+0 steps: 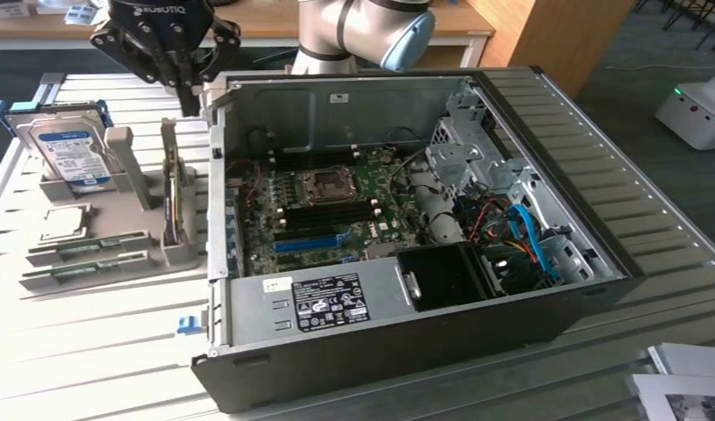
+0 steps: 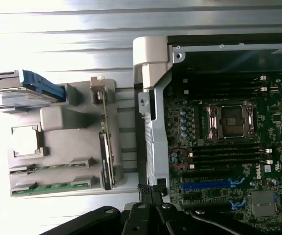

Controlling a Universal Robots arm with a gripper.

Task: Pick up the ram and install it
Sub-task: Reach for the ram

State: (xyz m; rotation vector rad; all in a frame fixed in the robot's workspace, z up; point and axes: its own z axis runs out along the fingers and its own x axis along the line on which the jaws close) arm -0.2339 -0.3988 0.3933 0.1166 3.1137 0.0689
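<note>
Two ram sticks [image 2: 52, 187]: green, lying side by side in a grey holder [image 2: 67, 142], lower than my gripper [image 2: 151, 190] and well off to the exterior view's left of it
Gripper: fingers pressed together, holding nothing
Computer case [image 1: 369, 351]: lid off, its side wall straight under my fingertips
Motherboard [image 2: 229, 147]: inside the case, below me, away from the holder
Hard drive [image 1: 67, 145]: on edge in the holder, beyond the ram sticks

Dull sheet-metal computer case [image 1: 333, 110] on ribbed, shiny metal table [image 1: 88, 351]; matt grey plastic holder [image 1: 132, 175] carries green circuit-board ram [image 1: 97, 245].
</note>
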